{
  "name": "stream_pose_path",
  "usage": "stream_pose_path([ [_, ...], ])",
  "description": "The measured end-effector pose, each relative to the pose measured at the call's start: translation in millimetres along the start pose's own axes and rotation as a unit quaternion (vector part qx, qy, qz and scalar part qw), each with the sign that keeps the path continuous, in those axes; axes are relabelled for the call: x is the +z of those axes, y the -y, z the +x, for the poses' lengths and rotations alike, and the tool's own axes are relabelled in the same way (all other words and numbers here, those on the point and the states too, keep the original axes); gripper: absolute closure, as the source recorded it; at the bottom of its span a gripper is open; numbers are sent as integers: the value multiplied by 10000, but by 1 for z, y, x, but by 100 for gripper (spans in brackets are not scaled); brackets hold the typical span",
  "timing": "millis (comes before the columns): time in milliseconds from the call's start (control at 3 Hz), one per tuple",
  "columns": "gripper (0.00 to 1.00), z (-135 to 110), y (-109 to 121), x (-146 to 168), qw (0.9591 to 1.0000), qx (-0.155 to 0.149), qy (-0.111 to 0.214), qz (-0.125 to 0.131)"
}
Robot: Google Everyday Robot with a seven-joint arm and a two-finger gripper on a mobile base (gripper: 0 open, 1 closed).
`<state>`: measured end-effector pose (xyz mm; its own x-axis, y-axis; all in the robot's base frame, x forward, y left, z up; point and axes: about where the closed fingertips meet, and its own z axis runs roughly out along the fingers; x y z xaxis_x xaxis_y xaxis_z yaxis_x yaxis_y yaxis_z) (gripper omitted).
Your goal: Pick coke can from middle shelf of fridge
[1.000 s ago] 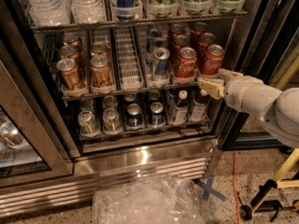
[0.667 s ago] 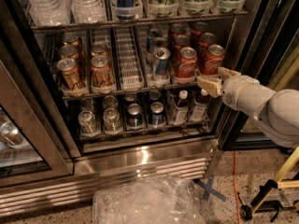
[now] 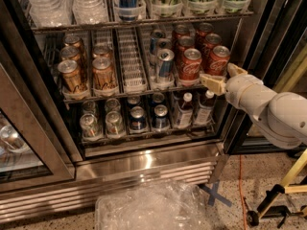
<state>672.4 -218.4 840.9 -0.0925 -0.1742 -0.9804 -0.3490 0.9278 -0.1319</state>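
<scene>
The fridge [image 3: 144, 164] stands open in the camera view. Its middle shelf [image 3: 132, 87] holds gold cans [image 3: 72, 75] on the left, a bare white ribbed lane [image 3: 129, 56], blue-and-silver cans [image 3: 164, 63] and two lanes of red coke cans. The front coke cans are one at the left [image 3: 190, 65] and one at the right [image 3: 218, 60]. My gripper [image 3: 224, 76] is at the shelf's right front, just below and right of the front right coke can. Its cream fingers [image 3: 213, 84] are spread apart and hold nothing.
The upper shelf [image 3: 144, 16] carries clear bottles and green cans. The lower shelf [image 3: 144, 131] carries small silver cans and bottles. A glass door frame [image 3: 29, 143] stands at the left. A clear plastic bin [image 3: 153, 207] and a yellow stand [image 3: 283, 190] are on the floor.
My gripper has edged slightly up and in toward the front right coke can. The cans have not moved.
</scene>
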Motion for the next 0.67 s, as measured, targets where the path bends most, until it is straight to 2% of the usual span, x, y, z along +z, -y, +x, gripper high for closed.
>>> stream_pose_path([
  [667,32,-9,15,9,9993,-33,255,270],
])
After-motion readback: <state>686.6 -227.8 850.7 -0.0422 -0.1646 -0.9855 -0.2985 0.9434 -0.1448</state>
